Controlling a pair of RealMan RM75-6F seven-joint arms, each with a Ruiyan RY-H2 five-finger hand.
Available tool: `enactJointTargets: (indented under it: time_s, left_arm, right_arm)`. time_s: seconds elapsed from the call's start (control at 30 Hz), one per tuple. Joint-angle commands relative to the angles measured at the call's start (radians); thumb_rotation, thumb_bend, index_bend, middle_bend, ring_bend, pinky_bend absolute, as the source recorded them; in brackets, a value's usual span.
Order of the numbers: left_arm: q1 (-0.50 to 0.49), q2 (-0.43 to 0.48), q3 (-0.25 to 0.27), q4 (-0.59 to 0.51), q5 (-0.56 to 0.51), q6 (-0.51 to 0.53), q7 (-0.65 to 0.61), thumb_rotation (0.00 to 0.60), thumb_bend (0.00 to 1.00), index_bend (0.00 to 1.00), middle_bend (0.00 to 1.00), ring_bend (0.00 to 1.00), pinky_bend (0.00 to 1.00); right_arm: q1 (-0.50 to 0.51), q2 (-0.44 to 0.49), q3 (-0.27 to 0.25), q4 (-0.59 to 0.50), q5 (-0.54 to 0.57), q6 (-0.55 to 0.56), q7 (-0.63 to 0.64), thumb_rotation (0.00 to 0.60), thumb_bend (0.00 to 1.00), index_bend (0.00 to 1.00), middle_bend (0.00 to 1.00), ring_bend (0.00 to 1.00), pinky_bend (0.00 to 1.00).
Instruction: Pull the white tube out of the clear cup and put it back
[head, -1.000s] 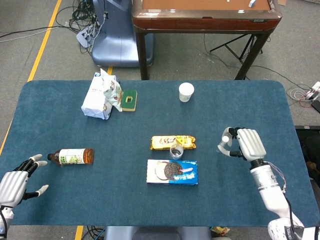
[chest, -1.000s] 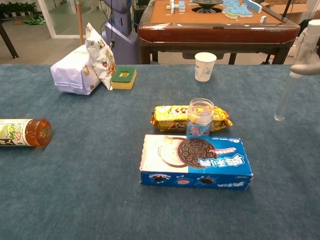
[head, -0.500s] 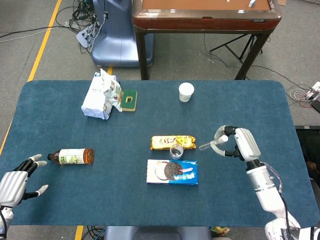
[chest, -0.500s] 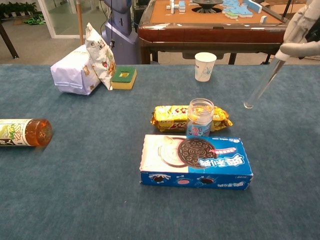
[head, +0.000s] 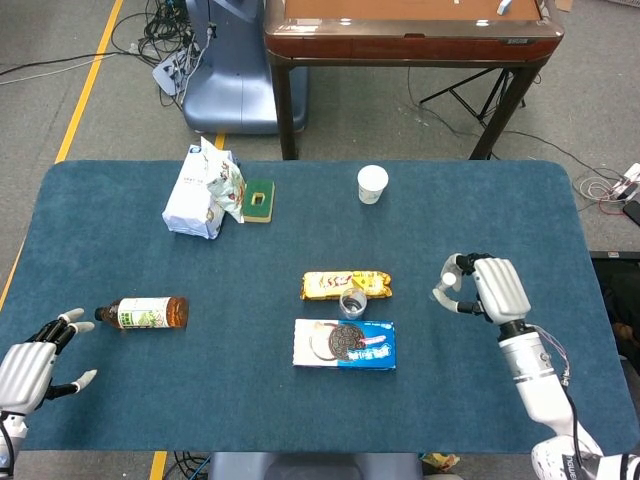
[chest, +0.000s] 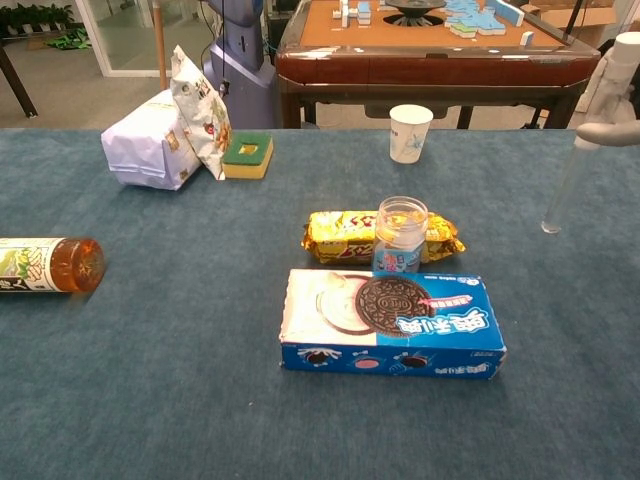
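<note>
— Gripping the slim white tube (chest: 563, 187), our right hand (head: 480, 288) pinched it above the felt table (head: 120, 230), right of the clear cup (chest: 401, 234).
— Our left hand (head: 35, 362) lay spread, holding nothing.

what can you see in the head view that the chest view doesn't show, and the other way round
Only the head view shows the left hand, open near the table's front left corner, and the whole right hand holding the tube.

Only the chest view shows the tube plainly: hanging clear of the table, lower end tilted left, well right of the clear cup. It also shows the tiles on the far table.

Both share the cookie box, yellow snack pack, paper cup, bottle, sponge and bags.
</note>
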Motion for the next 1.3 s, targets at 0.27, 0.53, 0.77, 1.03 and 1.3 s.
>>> enactJointTargets:
  time_s: [0.27, 0.53, 0.77, 1.03, 1.3]
  left_arm:
    - [0.001, 0.003, 0.0, -0.001, 0.0, 0.001, -0.005, 0.6, 0.21, 0.28, 0.16, 0.21, 0.39]
    - [0.003, 0.009, -0.002, -0.001, -0.001, 0.006, -0.018, 0.6, 0.21, 0.28, 0.16, 0.21, 0.39]
    - [0.008, 0.016, -0.002, 0.0, 0.001, 0.014, -0.035, 0.6, 0.21, 0.28, 0.16, 0.21, 0.39]
    - [0.015, 0.026, -0.002, -0.001, 0.01, 0.03, -0.057, 0.6, 0.21, 0.28, 0.16, 0.21, 0.39]
    - [0.02, 0.034, -0.002, 0.0, 0.013, 0.04, -0.078, 0.6, 0.21, 0.28, 0.16, 0.21, 0.4]
  right_arm:
    - [0.023, -0.031, 0.027, -0.034, -0.087, -0.026, 0.268, 0.6, 0.53, 0.73, 0.68, 0.49, 0.45]
    - [0.052, -0.102, 0.054, -0.023, -0.116, 0.006, 0.294, 0.6, 0.53, 0.73, 0.68, 0.49, 0.45]
    - [0.082, -0.175, 0.06, 0.017, -0.134, 0.015, 0.295, 0.6, 0.53, 0.73, 0.68, 0.49, 0.45]
    - [0.116, -0.249, 0.064, 0.088, -0.118, -0.007, 0.316, 0.6, 0.53, 0.73, 0.68, 0.49, 0.45]
    - [0.127, -0.297, 0.049, 0.148, -0.111, -0.019, 0.33, 0.6, 0.53, 0.74, 0.68, 0.49, 0.45]
